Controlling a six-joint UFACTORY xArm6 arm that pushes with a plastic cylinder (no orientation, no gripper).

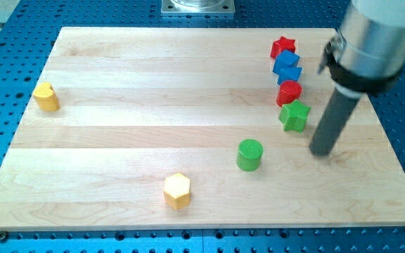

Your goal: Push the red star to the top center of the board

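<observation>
The red star (282,46) lies near the view's top right of the wooden board (139,119). It heads a close column of blocks: two blue blocks (287,67) right below it, then a red cylinder (288,92), then a green star (294,115). My tip (321,151) rests on the board to the right of and below the green star, apart from it. It is well below the red star.
A green cylinder (249,154) stands left of my tip. A yellow hexagon (177,190) sits near the view's bottom centre. A yellow block (46,96) is at the far left. A metal mount (197,7) is above the board's top edge.
</observation>
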